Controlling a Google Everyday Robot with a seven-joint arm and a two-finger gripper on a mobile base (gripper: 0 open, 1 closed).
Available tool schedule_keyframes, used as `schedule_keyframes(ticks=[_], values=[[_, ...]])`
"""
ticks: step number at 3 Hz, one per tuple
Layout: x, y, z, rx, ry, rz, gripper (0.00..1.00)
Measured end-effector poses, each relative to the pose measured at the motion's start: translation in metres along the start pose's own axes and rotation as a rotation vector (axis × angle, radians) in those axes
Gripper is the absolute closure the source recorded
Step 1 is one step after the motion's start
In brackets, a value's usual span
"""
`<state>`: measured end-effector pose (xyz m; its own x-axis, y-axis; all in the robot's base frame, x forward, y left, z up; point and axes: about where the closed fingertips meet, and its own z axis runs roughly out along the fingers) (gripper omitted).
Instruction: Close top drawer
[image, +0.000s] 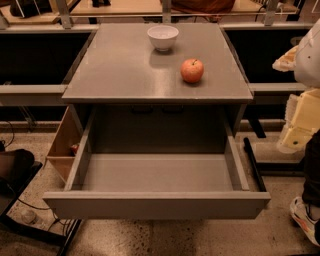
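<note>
The top drawer (156, 204) of the grey cabinet is pulled far out towards me. Its plain front panel is at the bottom of the view, and its grey inside (155, 172) is bare. The cabinet's other drawer fronts are hidden beneath it. My arm shows in white and cream at the right edge. The gripper (294, 137) hangs there, to the right of the drawer's right side wall and apart from it. It touches nothing that I can see.
On the cabinet top (120, 70) stand a white bowl (162, 37) at the back and a red apple (192, 70) to the front right. A light wooden box (62, 145) sits left of the drawer. Cables lie on the floor at the lower left. A shoe (304, 215) is at the lower right.
</note>
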<state>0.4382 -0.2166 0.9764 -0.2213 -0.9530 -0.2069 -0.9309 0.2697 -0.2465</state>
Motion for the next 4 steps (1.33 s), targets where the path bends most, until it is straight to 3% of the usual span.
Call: schedule_keyframes(ticks=[1, 2, 3, 4], values=[[0.000, 0.000, 0.000, 0.000, 0.000, 0.000, 0.00], [-0.002, 0.009, 0.024, -0.011, -0.005, 0.001, 0.00], [-0.008, 0.031, 0.064, -0.033, -0.032, 0.022, 0.11], [-0.008, 0.064, 0.119, -0.050, -0.041, 0.060, 0.35]])
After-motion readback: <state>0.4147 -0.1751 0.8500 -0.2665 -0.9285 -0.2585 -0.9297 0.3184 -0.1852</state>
